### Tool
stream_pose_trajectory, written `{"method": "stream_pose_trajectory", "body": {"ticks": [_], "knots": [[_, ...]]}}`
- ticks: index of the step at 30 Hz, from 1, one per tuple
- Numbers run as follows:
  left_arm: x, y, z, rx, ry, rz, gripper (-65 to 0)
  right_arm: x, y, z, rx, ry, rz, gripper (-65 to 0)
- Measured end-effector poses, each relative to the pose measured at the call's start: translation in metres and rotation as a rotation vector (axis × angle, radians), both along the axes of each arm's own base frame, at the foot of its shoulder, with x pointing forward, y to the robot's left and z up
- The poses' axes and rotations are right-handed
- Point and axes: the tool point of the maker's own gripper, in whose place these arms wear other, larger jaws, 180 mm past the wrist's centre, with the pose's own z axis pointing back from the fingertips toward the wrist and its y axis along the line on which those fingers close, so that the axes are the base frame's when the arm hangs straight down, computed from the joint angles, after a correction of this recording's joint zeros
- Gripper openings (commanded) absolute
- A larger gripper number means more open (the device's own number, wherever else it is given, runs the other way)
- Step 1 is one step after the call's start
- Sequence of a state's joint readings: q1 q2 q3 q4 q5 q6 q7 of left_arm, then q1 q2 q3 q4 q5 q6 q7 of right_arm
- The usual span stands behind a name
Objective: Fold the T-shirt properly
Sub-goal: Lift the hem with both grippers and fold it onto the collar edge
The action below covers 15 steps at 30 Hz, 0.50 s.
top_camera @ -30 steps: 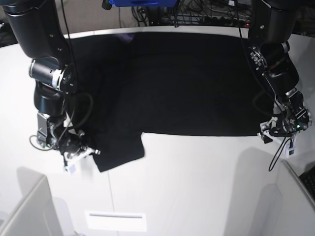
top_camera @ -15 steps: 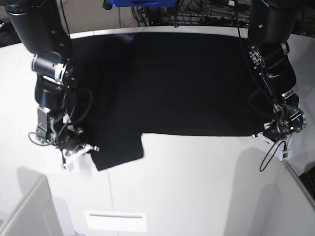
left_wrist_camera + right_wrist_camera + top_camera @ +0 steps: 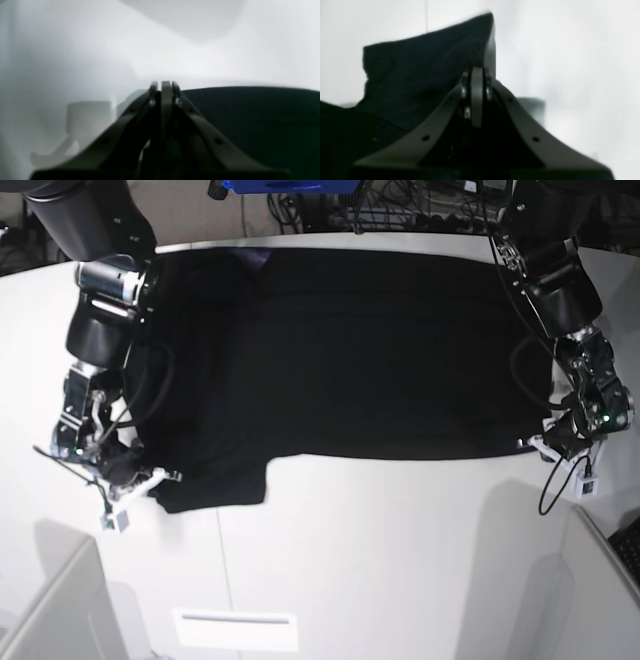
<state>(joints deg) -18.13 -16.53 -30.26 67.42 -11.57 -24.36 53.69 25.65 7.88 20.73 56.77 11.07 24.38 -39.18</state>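
Observation:
The black T-shirt [image 3: 340,350] lies spread flat across the far half of the white table, plain side up. In the base view my right gripper [image 3: 158,478] is shut on the edge of the near-left sleeve. The right wrist view shows that sleeve [image 3: 420,70] standing up from the closed fingertips of this gripper [image 3: 477,71]. My left gripper [image 3: 533,446] sits at the shirt's near-right hem corner. In the left wrist view its jaws are shut [image 3: 163,83], and the edge of the black cloth [image 3: 250,112] runs right into the fingertips.
The bare white table [image 3: 380,560] fills the near half. A white slotted label [image 3: 235,628] lies by the front edge. Grey partitions stand at the near-left [image 3: 50,610] and near-right [image 3: 600,580] corners. Cables and a blue frame [image 3: 290,185] sit behind the table.
The left gripper has closed at the hem corner. The right gripper has dragged the sleeve leftward, and the near-left part of the shirt has shifted with it.

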Motion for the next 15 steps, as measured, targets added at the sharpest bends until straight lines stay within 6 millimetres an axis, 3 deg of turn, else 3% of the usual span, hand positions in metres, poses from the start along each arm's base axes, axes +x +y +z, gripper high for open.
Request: {"method": "stream_pose_trajectory", "body": {"ticks": [7, 15], "knots": [[-0.015, 0.0, 0.015, 0.055, -0.012, -0.025, -65.0, -0.019, -0.006, 0.02, -0.076, 0.003, 0.024, -65.0], [-0.039, 0.001, 0.019, 0.114, -0.018, -0.045, -65.0, -0.068, -0.015, 0.029, -0.189, 0.032, 0.044, -65.0]]}}
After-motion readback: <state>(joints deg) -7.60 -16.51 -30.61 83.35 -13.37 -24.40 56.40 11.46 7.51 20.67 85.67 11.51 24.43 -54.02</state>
